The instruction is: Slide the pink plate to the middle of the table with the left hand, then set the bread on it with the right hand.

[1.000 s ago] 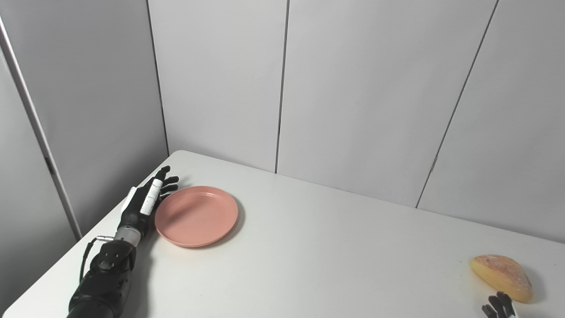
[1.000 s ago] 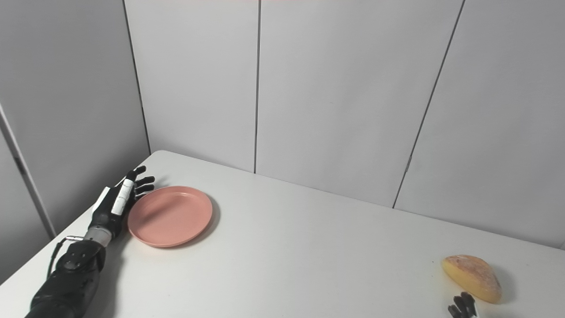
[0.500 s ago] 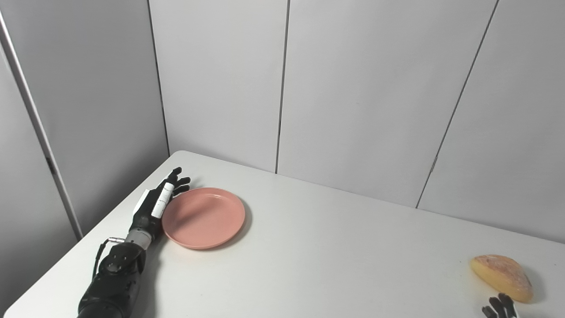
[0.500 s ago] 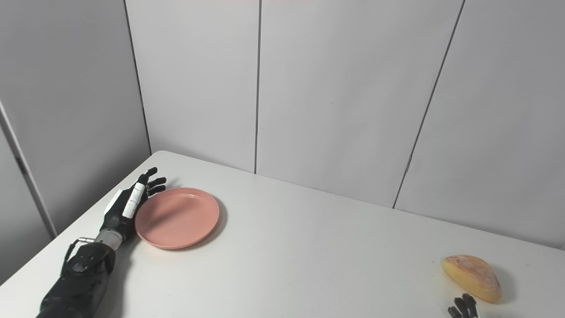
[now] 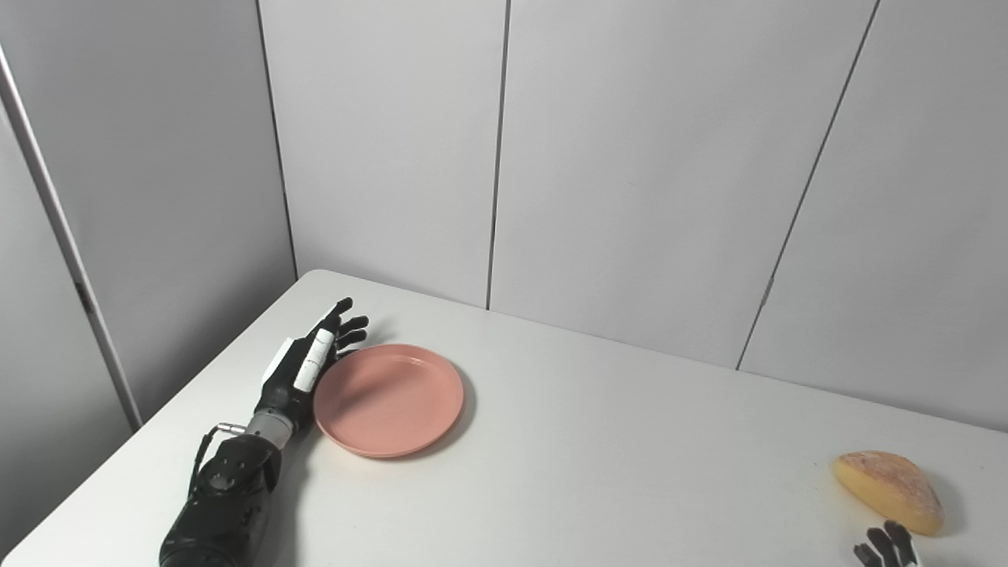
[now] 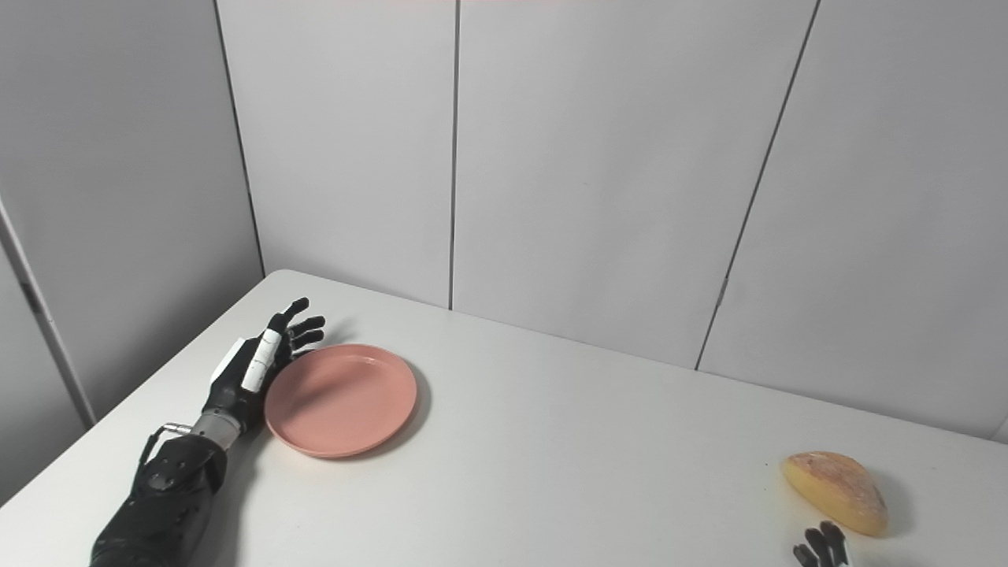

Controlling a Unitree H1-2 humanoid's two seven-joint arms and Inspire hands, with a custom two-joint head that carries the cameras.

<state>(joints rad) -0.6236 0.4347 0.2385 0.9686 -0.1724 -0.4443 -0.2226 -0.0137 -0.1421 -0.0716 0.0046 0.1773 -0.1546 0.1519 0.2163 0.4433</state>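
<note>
— Where is the pink plate [image 5: 388, 399] sitting?
— In the left-centre of the frame, flat on the white table [image 5: 598, 441]; the left hand [image 5: 307, 366] is lying against its left rim, fingers spread, holding nothing.
— The bread [image 5: 890, 491]?
— Lower right, with the right hand's [image 5: 886, 549] fingertips showing just below it; grip unclear.

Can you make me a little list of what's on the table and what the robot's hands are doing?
table: white
pink plate: left part of table, nothing on it
bread: far right, on the table
left hand: open, flat against plate's left rim
right hand: only fingertips show at bottom edge, near the bread, not touching it
</note>
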